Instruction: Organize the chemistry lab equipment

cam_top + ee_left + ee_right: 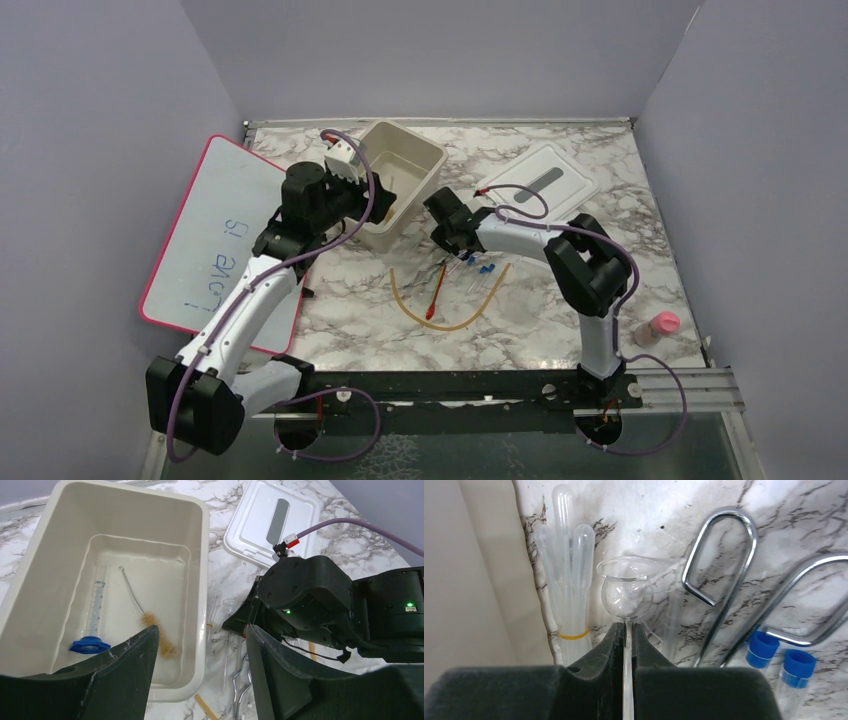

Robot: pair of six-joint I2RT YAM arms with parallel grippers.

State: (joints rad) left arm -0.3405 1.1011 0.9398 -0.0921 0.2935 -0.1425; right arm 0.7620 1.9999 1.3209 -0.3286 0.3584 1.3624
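My right gripper (628,626) is shut on the thin stem of a clear glass tube with a round bulb (626,594), low over the marble beside the beige tub (428,152). To its left lies a bundle of clear tubes (566,580) held by a yellow band. The metal tongs (724,575) and two tubes with blue caps (762,647) lie to its right. An amber rubber tube (440,325) and a red-tipped dropper (433,300) lie nearer the arms. My left gripper (201,632) hangs open above the tub's left side. Inside the tub are the tan brush (161,637) and a blue-based vial (92,617).
The white lid (545,178) lies at the back right. The pink-rimmed whiteboard (205,240) lies at the left under my left arm. A small pink object (663,324) stands near the right front edge. Grey walls close in the table.
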